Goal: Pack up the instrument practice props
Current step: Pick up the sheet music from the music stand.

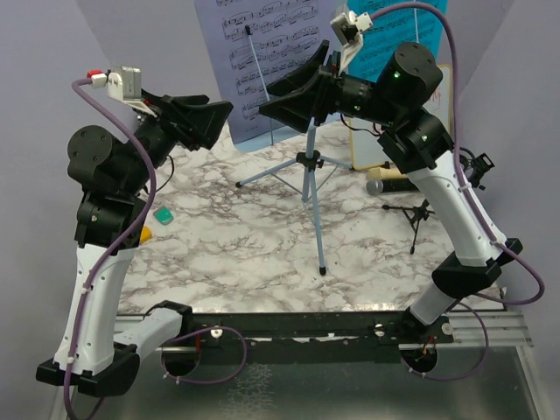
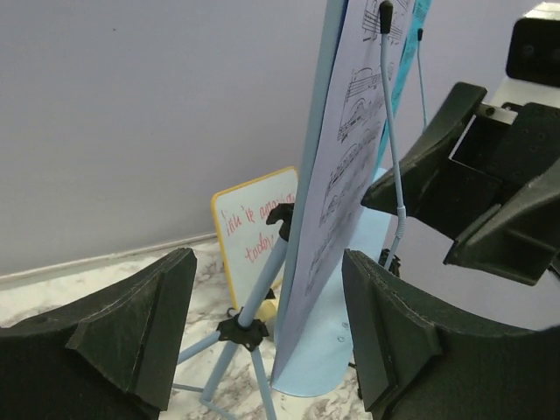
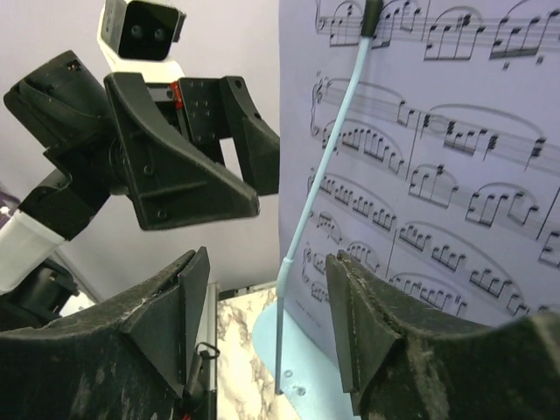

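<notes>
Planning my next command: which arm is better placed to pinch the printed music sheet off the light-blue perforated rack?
Left, probably: left gripper, open, faces the printed music sheet edge-on; the right gripper faces it flat, thin light-blue wire between.

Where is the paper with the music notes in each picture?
Top external: the printed music sheet hangs at the top, just left of the middle.
Left wrist: seen almost edge-on, a tall slanted strip right of the middle.
Right wrist: it fills the right half, notes easy to read.
Shared landmark: the thin blue holder wire with a black tip, lying across the sheet.
</notes>
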